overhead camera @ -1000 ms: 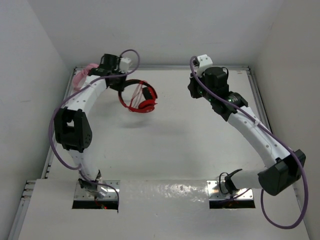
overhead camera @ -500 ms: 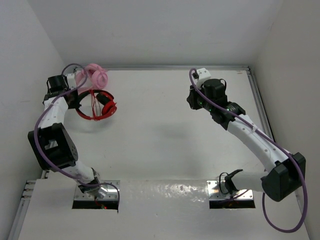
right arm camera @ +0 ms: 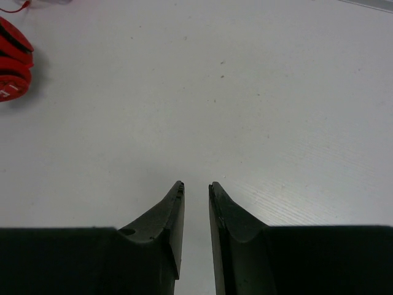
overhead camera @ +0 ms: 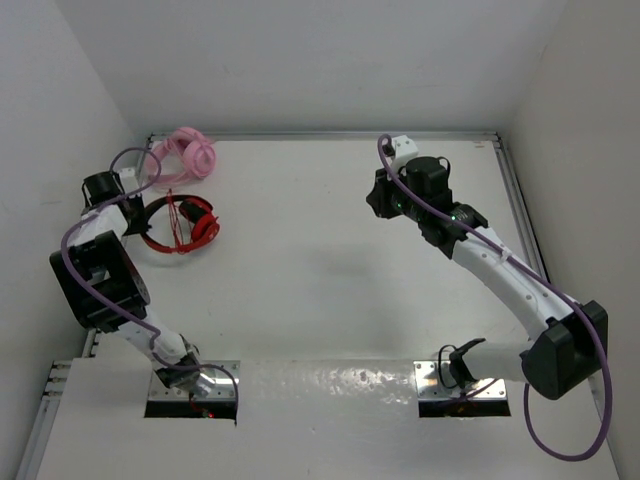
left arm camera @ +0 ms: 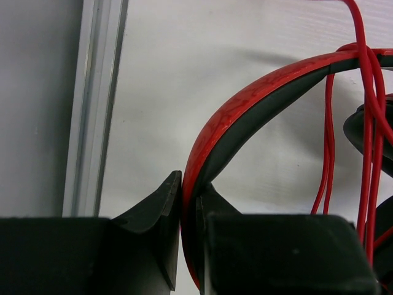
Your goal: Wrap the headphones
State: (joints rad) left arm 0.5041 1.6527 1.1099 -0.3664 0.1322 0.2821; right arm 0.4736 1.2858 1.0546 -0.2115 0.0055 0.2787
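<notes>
At the left edge of the table point(overhead camera: 330, 300), the left gripper point(left arm camera: 189, 184) is clenched on the black-lined headband of the red headphones point(overhead camera: 185, 228), whose thin cord point(left arm camera: 368, 92) runs in loose strands across the band. The step looks like setting them down with the cord already wound round them, and the next move calls for opening the left gripper to let them go. The right gripper point(right arm camera: 195, 187), narrowly parted and empty, hovers well apart. Farther back lie the pink headphones point(overhead camera: 188, 152). No container shows.

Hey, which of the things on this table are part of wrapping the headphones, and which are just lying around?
Part of the job: red headphones with their thin red cord; left gripper, shut on the headband.
Just lying about: pink headphones in the far left corner; right gripper, slightly open, holding nothing.
</notes>
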